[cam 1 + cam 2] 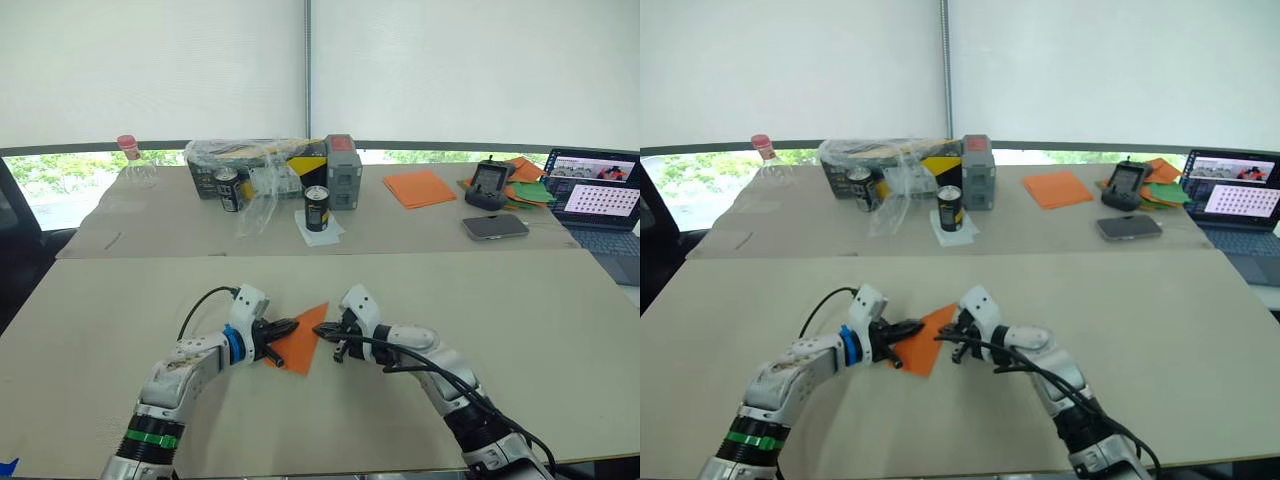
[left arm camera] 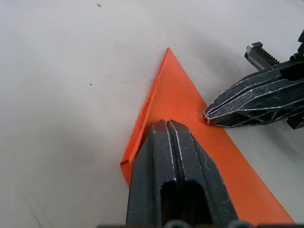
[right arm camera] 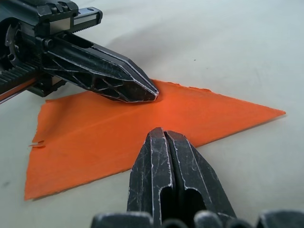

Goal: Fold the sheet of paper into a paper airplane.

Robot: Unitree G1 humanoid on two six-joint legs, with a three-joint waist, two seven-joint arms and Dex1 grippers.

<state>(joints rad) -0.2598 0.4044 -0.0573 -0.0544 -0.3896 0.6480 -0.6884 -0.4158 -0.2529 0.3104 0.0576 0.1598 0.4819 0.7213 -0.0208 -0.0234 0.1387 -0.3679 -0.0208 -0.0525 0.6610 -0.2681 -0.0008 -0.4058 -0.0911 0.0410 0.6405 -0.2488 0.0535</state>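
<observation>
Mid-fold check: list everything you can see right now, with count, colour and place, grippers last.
paper airplane: 1, orange, part-folded pointed wedge, flat on near table between the grippers.
orange sheets: 1 stack, far table.
green and orange sheets: loose pile, far right.
cans: 2, dark, far table centre.
plastic bag: 1, clear, over a dark box.
grey box: 1, red top.
bottle: 1, clear, red cap.
phone: 1, grey.
handheld controller: 1, dark.
laptop: 1, open, right edge.
left gripper: shut, tip pressing the wedge.
right gripper: shut, at its edge.

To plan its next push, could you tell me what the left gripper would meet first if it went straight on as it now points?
Probably only the paper's pointed tip, then bare table: the left gripper, shut, points along the folded paper airplane, with the right gripper off to the right.
</observation>
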